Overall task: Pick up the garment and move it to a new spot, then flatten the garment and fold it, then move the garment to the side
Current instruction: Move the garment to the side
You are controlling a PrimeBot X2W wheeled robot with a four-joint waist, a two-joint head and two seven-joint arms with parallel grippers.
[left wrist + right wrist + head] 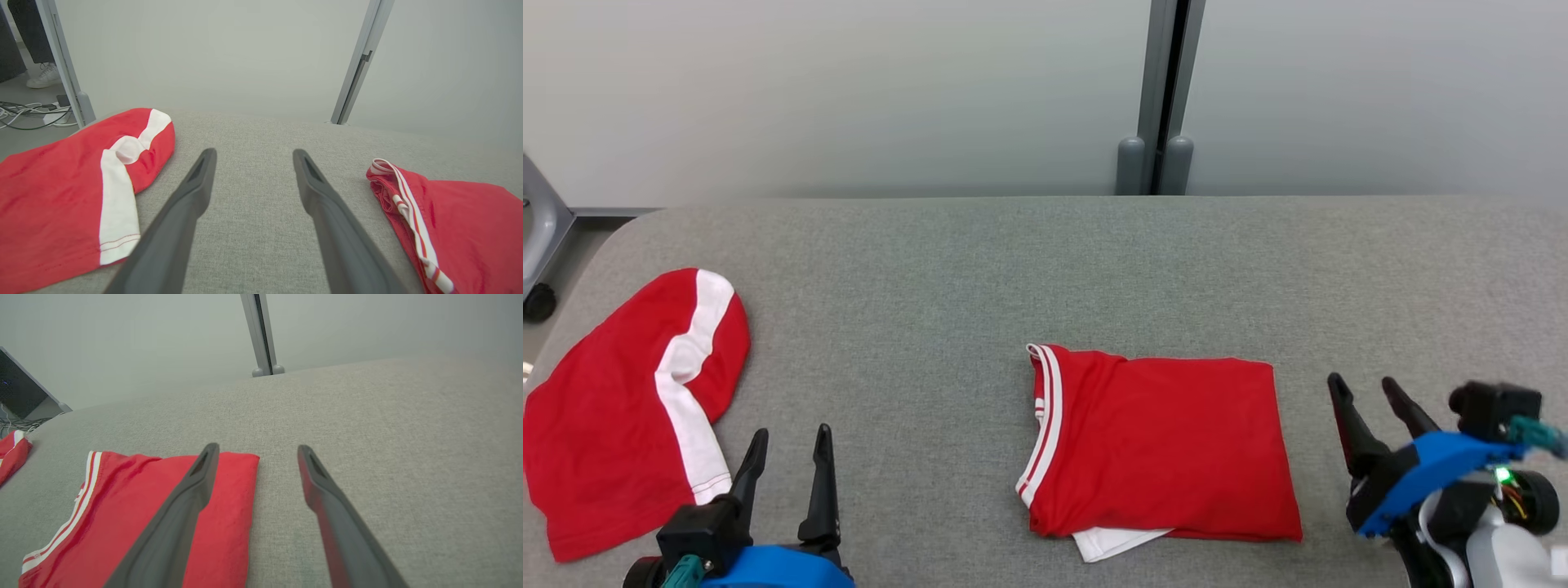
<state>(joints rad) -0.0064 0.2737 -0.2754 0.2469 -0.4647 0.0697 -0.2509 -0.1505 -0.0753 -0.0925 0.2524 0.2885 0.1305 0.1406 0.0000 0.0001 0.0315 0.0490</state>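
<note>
1. Left end effector (792, 431): sat at 7 o'clock in the head view. Its two dark fingers stood wide apart with nothing between them, over bare grey tabletop (931, 278).
2. Right end effector (1361, 380): sat at 4 o'clock in the head view. Its fingers were likewise spread and empty, tips pointing toward 11 o'clock.
3. Garment (1168, 449): red, folded into a flat rectangle. It lay on the tabletop at 9 o'clock of the right end effector, just beside it and apart from the fingers. Its white-striped edge faced 9 o'clock, and a white corner showed under the near edge at 6 o'clock.
4. Second red garment (621, 408): had a broad white band and lay loosely spread at 9 o'clock of the left end effector, near the tabletop's left edge, well apart from item 3.
5. Grey post (1164, 98): stood upright between pale wall panels at 12 o'clock, behind the tabletop.
6. Cables (24, 114) and a person's shoe (43, 77): lay on the floor at 10 o'clock in the left wrist view.
</note>
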